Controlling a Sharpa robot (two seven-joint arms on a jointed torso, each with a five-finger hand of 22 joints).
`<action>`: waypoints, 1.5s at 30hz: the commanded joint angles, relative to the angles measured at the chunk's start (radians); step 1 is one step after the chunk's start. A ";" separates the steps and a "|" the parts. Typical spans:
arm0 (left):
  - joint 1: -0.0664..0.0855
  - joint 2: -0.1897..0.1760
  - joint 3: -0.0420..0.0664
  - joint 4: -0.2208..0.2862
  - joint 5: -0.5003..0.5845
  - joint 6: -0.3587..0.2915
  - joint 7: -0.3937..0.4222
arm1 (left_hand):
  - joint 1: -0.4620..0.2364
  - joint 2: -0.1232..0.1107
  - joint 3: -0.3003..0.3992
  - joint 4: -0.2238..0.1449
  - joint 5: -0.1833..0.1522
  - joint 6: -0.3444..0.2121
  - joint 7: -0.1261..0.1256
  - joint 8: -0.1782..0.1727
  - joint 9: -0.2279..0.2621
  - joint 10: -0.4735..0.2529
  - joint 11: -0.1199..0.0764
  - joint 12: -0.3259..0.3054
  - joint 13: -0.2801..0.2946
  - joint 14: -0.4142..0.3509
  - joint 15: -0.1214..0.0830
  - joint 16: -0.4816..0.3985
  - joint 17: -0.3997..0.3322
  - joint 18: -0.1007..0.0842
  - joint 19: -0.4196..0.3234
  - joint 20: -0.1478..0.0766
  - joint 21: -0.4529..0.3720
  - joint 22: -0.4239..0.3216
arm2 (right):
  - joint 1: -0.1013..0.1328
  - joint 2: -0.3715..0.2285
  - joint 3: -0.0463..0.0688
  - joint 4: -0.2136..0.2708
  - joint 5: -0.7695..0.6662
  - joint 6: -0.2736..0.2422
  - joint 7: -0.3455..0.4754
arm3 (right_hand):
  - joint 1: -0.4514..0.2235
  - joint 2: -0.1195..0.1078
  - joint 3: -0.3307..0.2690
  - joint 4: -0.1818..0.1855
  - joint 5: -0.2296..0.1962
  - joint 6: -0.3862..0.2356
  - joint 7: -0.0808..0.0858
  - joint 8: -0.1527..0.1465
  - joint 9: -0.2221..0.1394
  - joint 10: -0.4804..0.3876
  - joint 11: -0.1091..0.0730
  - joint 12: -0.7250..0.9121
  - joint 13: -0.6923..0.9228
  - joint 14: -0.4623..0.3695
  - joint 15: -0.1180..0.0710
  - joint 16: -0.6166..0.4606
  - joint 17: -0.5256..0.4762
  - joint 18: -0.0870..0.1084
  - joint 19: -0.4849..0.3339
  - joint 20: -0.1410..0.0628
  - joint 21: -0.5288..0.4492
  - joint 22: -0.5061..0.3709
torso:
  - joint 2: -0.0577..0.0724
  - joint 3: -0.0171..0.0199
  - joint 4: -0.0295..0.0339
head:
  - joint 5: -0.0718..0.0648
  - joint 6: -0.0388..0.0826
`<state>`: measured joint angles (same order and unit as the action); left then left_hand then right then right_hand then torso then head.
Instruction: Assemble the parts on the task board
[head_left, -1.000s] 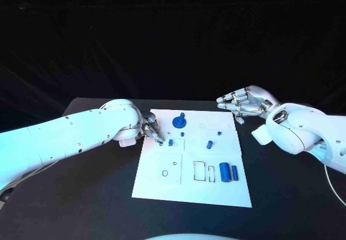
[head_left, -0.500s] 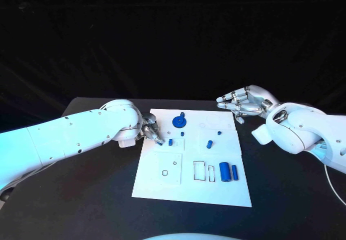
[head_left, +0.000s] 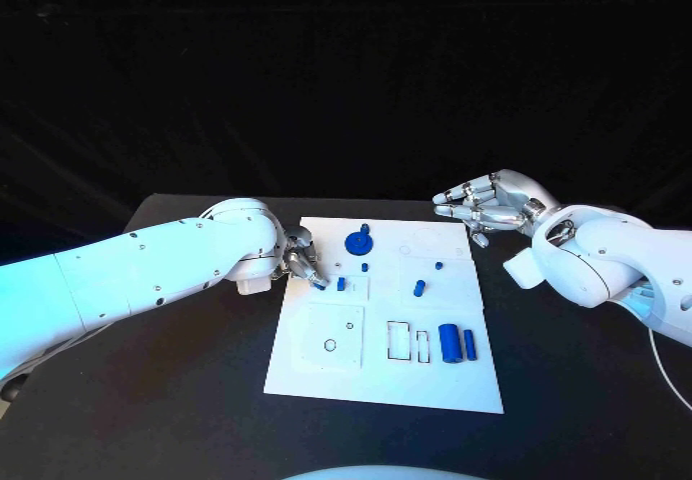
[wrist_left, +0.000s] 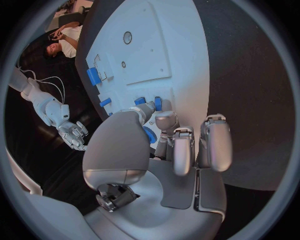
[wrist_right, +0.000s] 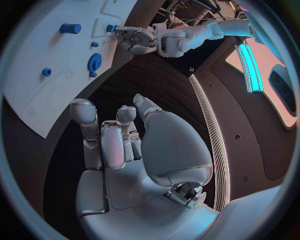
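Note:
The white task board (head_left: 378, 375) lies mid-table. My left hand (head_left: 300, 262) is down at the board's left edge and pinches a small blue peg (head_left: 319, 284) between thumb and a finger (wrist_left: 166, 119); a second peg (head_left: 342, 284) stands just beside it. On the board also sit a blue gear (head_left: 358, 241), two small pegs (head_left: 420, 289) and, lying flat, a thick cylinder (head_left: 450, 343) with a thin rod (head_left: 469, 344) next to it. My right hand (head_left: 490, 206) hovers off the board's far right corner, fingers loosely bent and holding nothing; its palm (wrist_right: 125, 145) is bare.
Outlined slots (head_left: 397, 341) and round holes (head_left: 330, 346) mark the board's near half. The black table (head_left: 188, 400) runs out on both sides of the board. My left arm (head_left: 144, 275) lies over the table's left part.

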<state>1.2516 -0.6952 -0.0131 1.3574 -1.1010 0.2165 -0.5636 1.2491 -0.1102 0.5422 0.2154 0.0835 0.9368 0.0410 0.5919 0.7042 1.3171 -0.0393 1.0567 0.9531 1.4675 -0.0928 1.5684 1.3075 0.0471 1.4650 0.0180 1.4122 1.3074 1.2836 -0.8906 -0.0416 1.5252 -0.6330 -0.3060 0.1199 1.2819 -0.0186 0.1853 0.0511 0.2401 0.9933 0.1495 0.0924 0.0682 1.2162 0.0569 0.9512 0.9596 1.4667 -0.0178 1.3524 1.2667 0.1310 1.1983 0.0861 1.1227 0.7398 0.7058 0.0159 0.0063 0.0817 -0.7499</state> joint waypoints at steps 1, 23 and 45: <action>-0.003 0.005 -0.002 -0.006 0.030 0.038 -0.022 | -0.024 -0.012 0.079 -0.074 -0.005 0.021 -0.016 0.011 0.002 0.007 -0.003 -0.005 -0.002 0.103 -0.004 0.002 0.263 -0.007 0.049 -0.007 0.002 0.159 | -0.001 0.000 0.000 0.003 -0.003 0.014 0.003 | -0.003 0.001 0.001 0.005 0.006 -0.007 -0.002 -0.005 0.000 -0.008 -0.001 -0.006 -0.002 0.040 -0.003 -0.006 0.000 0.021 -0.002 -0.002 -0.005 -0.002 | 0.000 0.0002 0.0001 | 0.000 -0.001; -0.003 0.025 -0.004 -0.025 0.043 0.052 -0.060 | -0.117 -0.064 -0.104 -0.001 -0.001 0.061 -0.027 0.009 -0.010 0.021 -0.012 0.013 0.007 0.103 -0.011 0.002 0.263 -0.010 0.053 -0.013 0.011 0.170 | -0.001 -0.004 0.000 0.007 -0.003 0.013 0.003 | -0.001 0.000 0.001 0.004 0.007 -0.007 -0.002 -0.005 0.000 -0.009 -0.001 -0.006 -0.002 0.040 -0.003 -0.006 0.000 0.021 -0.002 -0.002 -0.005 -0.001 | 0.000 0.0001 -0.0004 | -0.002 -0.005; -0.003 0.031 -0.003 -0.040 0.043 0.017 -0.060 | -0.134 -0.043 -0.193 0.054 0.003 0.074 -0.027 0.004 -0.018 0.028 -0.012 0.022 0.014 0.103 -0.011 0.002 0.263 -0.011 0.056 -0.013 0.016 0.176 | -0.001 -0.003 0.000 0.008 -0.003 0.013 0.004 | -0.002 0.000 0.001 0.004 0.008 -0.007 -0.002 -0.005 0.000 -0.009 -0.001 -0.007 -0.003 0.040 -0.003 -0.006 0.000 0.021 -0.002 -0.002 -0.005 -0.002 | 0.000 -0.0008 -0.0014 | -0.004 -0.003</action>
<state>1.2518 -0.6659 -0.0145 1.3207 -1.0583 0.2379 -0.6157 1.1194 -0.1567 0.3538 0.2693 0.0847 1.0063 0.0141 0.5978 0.6882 1.3367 -0.0518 1.0728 0.9659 1.4638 -0.0964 1.5684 1.3073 0.0471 1.4650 0.0108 1.4248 1.3074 1.2836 -0.8947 -0.0417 1.5315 -0.6329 -0.3058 0.1197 1.2819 -0.0186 0.1852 0.0511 0.2438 0.9933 0.1495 0.0924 0.0682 1.2162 0.0569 0.9512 0.9575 1.4667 -0.0178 1.3524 1.2667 0.1311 1.1983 0.0861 1.1227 0.7398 0.7060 0.0152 0.0058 0.0779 -0.7517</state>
